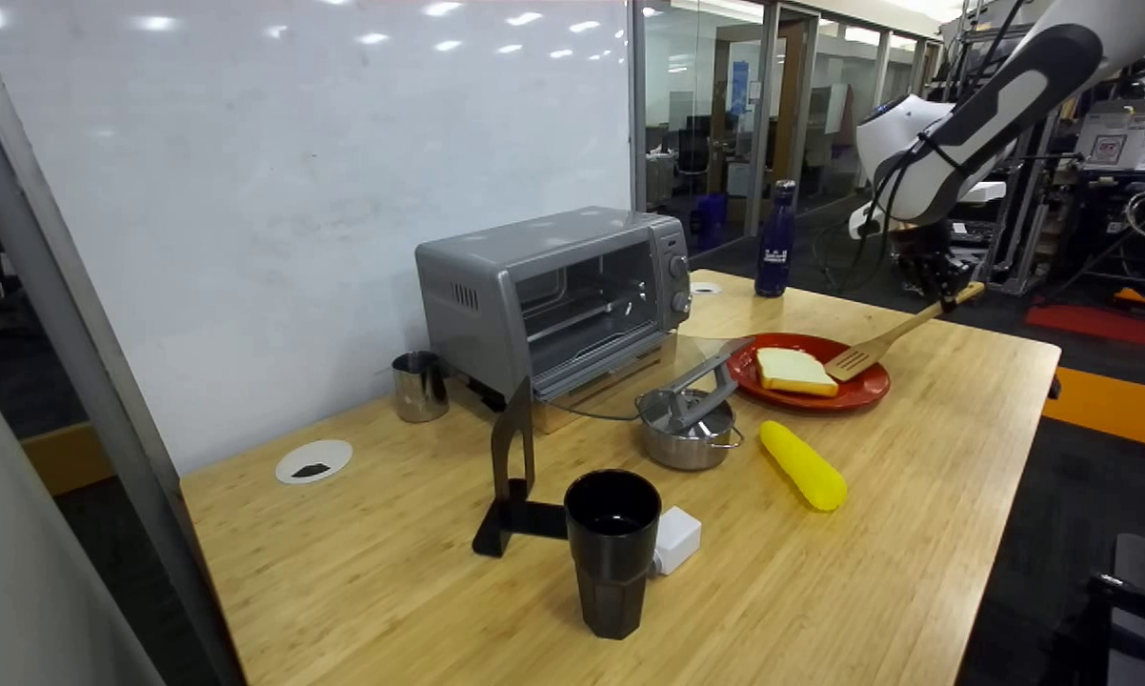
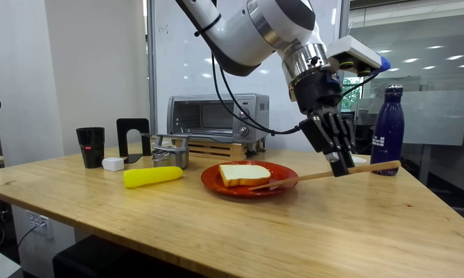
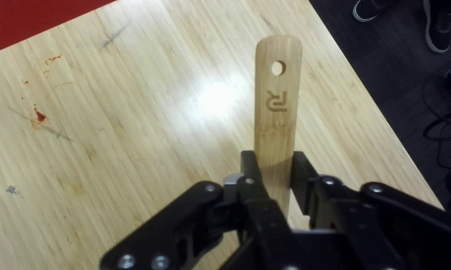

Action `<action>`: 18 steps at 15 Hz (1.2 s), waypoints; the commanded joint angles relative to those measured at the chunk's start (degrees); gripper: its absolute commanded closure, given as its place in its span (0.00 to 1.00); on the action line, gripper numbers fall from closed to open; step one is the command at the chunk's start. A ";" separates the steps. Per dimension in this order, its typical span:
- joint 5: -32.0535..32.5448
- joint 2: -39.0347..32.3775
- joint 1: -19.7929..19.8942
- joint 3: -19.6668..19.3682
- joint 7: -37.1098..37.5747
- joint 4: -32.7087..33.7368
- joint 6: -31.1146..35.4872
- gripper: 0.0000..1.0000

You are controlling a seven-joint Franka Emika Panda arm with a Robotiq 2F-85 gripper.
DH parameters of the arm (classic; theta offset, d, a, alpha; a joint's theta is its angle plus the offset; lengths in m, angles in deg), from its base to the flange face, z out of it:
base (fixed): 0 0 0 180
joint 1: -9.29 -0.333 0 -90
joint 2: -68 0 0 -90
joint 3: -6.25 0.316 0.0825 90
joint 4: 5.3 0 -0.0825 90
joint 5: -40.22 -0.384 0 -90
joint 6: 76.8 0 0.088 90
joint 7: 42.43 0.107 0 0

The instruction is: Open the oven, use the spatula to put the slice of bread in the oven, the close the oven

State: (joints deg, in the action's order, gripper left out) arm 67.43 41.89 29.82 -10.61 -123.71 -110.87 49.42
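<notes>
The silver-grey oven (image 1: 553,243) has its glass door lowered, shown in both exterior views; the door's grey handle (image 1: 708,393) lies over a small metal pot. On the red plate (image 1: 863,395) rests the slice of bread (image 1: 793,370), pale on top with a brown crust. My gripper (image 2: 341,170) is shut on the handle of the wooden spatula (image 2: 315,177), beyond the plate's rim. The spatula slants down, its slotted blade (image 1: 856,361) over the plate beside the bread. In the wrist view, black fingers (image 3: 302,180) press both sides of the handle; the blade is out of view.
Below the door handle stands the metal pot (image 1: 689,440). A yellow toy corn cob (image 1: 805,467), black cup (image 1: 612,557), white block (image 1: 677,540) and black stand (image 1: 512,505) lie nearer. A blue bottle (image 2: 388,131) stands past the gripper, and a metal cup (image 1: 420,386) beside the oven.
</notes>
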 commanded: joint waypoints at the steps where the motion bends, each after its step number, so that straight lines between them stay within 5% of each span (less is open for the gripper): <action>1: -0.49 -0.76 0.04 1.53 0.55 1.09 0.78 0.93; 11: -3.68 -0.47 0.41 4.37 -0.55 0.58 2.64 0.93; 18: -14.09 -1.21 2.97 6.20 -3.51 -0.37 8.04 0.93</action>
State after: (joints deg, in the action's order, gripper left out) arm 56.58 41.60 30.81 -5.89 -124.95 -110.93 54.65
